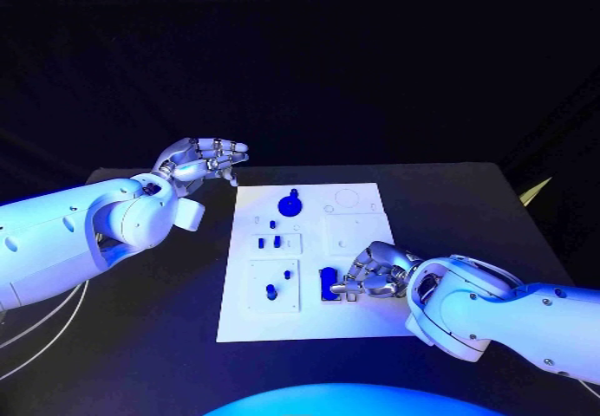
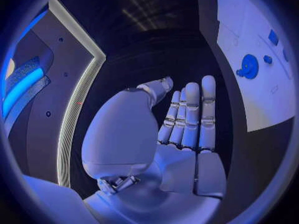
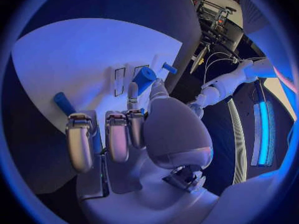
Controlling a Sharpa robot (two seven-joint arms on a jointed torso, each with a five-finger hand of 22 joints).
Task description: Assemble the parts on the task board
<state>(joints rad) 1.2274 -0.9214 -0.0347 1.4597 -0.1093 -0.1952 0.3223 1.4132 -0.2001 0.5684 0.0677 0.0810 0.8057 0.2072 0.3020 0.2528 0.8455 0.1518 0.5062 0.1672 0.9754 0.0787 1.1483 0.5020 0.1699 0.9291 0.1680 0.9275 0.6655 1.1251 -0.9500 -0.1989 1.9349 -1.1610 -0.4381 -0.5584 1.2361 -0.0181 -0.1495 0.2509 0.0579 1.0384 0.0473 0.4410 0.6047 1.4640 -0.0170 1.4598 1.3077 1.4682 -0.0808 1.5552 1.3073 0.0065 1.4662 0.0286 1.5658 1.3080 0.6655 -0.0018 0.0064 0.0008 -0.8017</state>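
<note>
Right hand [image 1: 375, 273] hovered over the white task board [image 1: 251, 325], fingers curled beside a blue block [image 1: 329, 283] near its front edge. Left hand [image 1: 206, 159] hovered apart, open-fingered, holding nothing.

A black table [image 1: 463, 208] stands before a dark, unlit backdrop that rises beyond its far edge, blue light washes over the tabletop, and a small pale triangular shape [image 1: 535, 189] juts up off its right side.
</note>
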